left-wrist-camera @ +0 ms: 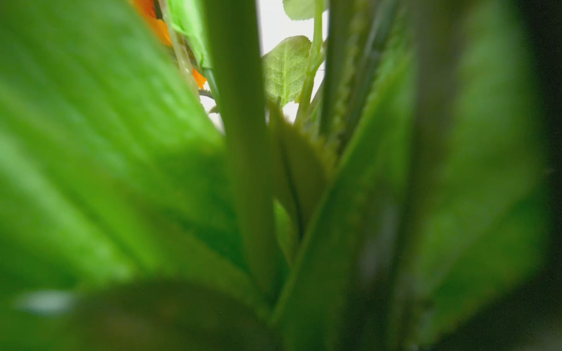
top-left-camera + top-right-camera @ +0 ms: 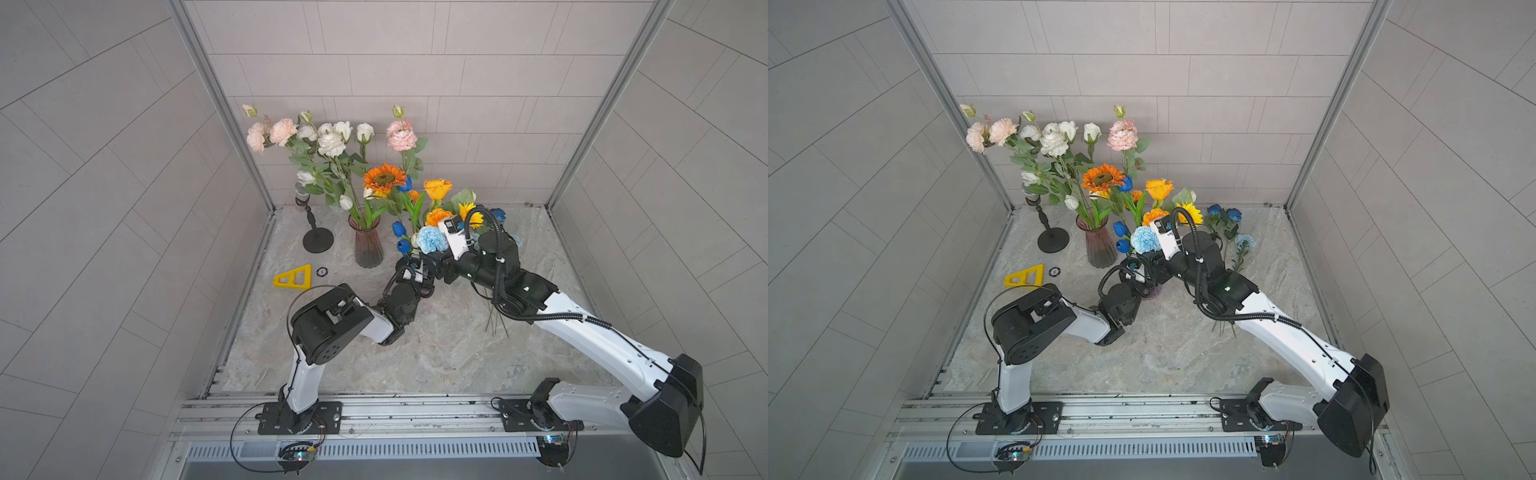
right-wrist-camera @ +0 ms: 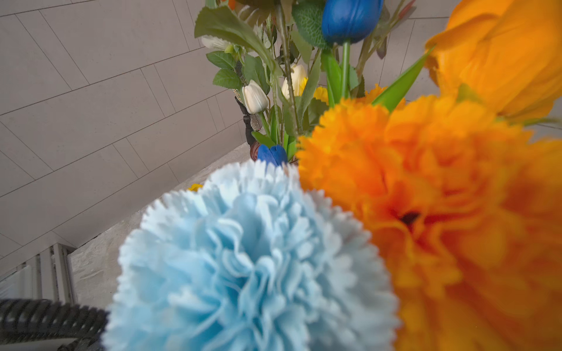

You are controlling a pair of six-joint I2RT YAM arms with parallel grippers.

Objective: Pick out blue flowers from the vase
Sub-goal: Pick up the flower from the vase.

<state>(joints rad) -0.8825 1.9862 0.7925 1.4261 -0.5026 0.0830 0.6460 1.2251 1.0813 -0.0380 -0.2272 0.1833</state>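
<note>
End effector states could not be read in either top view: your right end effector (image 2: 1153, 264) sat buried under the pale-blue carnation (image 2: 1145, 240), and your left end effector (image 2: 1135, 270) was down against the purple vase (image 2: 1153, 292), its jaws hidden too. I cannot tell whether either was clenched or released. Two deep-blue roses (image 2: 1214, 210) and a second pale carnation (image 2: 1244, 240) already lay on the counter (image 2: 1183, 353), well apart from the vase.

From the left wrist you saw only blurred green stems (image 1: 240, 152) and leaves, all very close. That suggested you were bracing the vase at its neck. Hold it firm.

From the right wrist the carnation head filled the foreground, touching an orange marigold (image 3: 410, 197), with a blue tulip bud (image 3: 349, 18) behind. You should have closed on the stem below the bloom, not the petals, then drawn straight up along it so the marigold stayed put.
</note>
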